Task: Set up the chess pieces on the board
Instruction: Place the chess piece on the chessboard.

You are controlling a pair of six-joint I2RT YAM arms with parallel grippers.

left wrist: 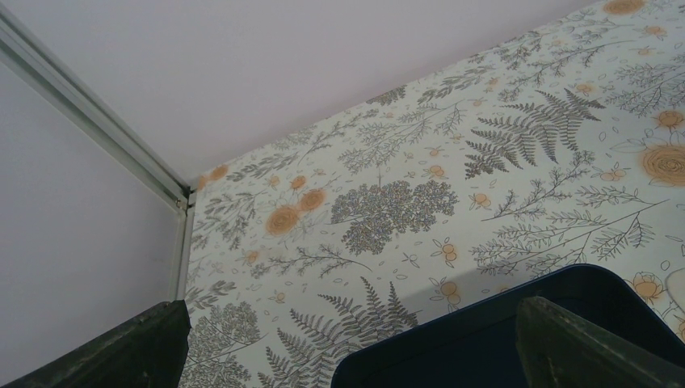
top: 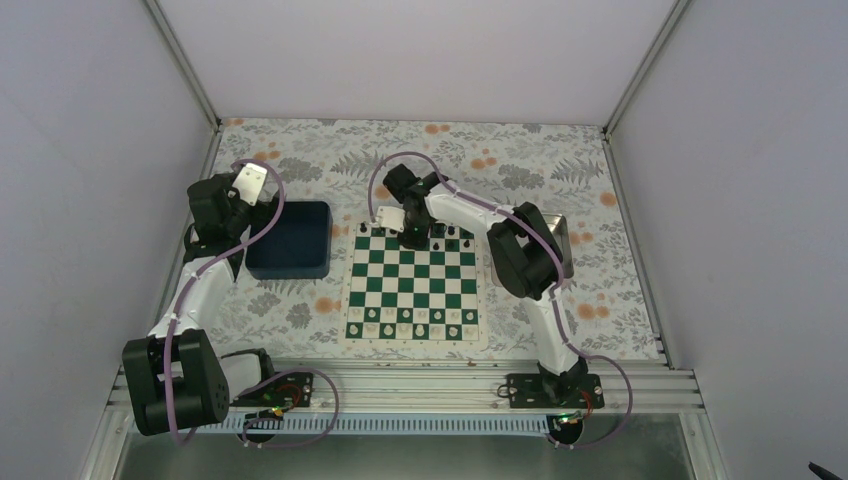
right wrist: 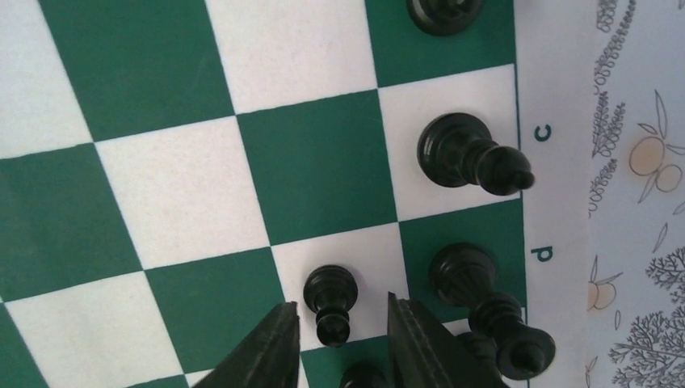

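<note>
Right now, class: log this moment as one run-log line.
phase: placing black pieces | right end effector: open, straddling upright black pawn on chessboard | left end effector: open, empty, by dark blue bin

1. The table [top: 300, 160] is covered with a cloth printed with grey ferns and orange flowers.
2. The board [top: 412, 285] lies flat near the table's middle, square to its edges.
3. A dark blue bin [top: 290, 240] sits at the board's 10 o'clock, just beside it.
4. A silver tray [top: 562, 238] sits at the board's 2 o'clock, partly hidden.
</note>
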